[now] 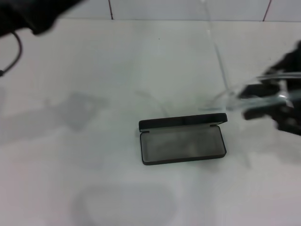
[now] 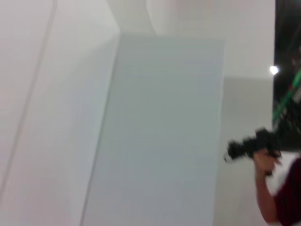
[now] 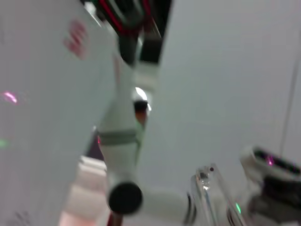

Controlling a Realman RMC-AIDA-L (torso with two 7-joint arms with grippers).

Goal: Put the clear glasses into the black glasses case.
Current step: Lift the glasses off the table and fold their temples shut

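The black glasses case (image 1: 183, 140) lies open in the middle of the white table, lid standing up at its far side and grey lining facing up. To its right, above the table, my right gripper (image 1: 263, 101) is shut on the clear glasses (image 1: 270, 95). One thin clear arm (image 1: 217, 49) of the glasses sticks out toward the far side. A clear part of the glasses (image 3: 207, 190) also shows in the right wrist view. My left arm (image 1: 33, 13) is in motion at the far left corner, away from the case.
The white table (image 1: 94, 70) ends at a tiled wall at the back. A dark cable (image 1: 16, 54) loops below the left arm. In the left wrist view a person (image 2: 277, 188) holds a camera beside a white panel.
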